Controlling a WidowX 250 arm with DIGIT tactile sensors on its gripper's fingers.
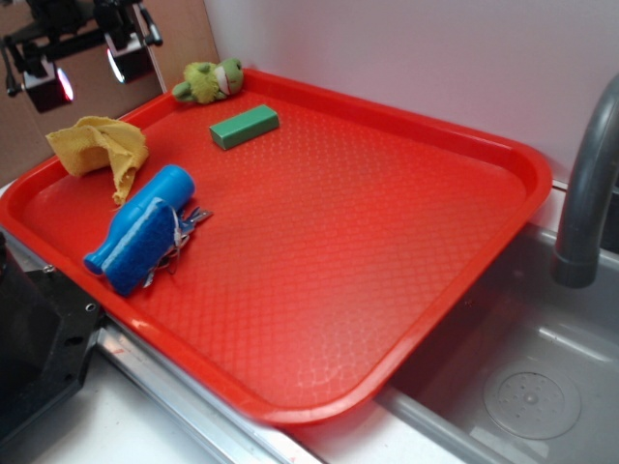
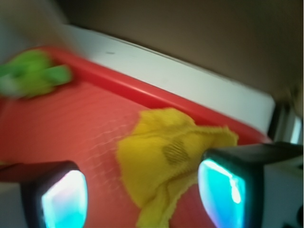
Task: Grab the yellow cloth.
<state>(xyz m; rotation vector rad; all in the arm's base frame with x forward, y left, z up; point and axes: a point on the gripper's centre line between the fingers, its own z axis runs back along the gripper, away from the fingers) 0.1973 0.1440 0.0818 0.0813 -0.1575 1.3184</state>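
From my seat I see the gripper (image 1: 89, 70) hanging above the tray's (image 1: 406, 290) far left corner, its two fingers spread wide apart with nothing between them. The yellow cloth (image 1: 100, 150) lies crumpled on the tray just inside the left edge, below the gripper and not touched by it. In the wrist view the cloth (image 2: 166, 156) sits between the two glowing finger pads (image 2: 64, 199), nearer the right one, with one strip of it trailing toward the bottom of the picture; that view is blurred. The blue bottle (image 1: 142, 230) lies on its side near the tray's left edge, just beside the cloth on the near side, with what looks like a small metal clip or tag against it. The green plush frog (image 1: 209, 80) rests against the far rim at the corner, and the green block (image 1: 244, 126) lies flat close by, apart from both. A grey faucet (image 1: 585, 193) stands over the sink (image 1: 522, 387) at the right.
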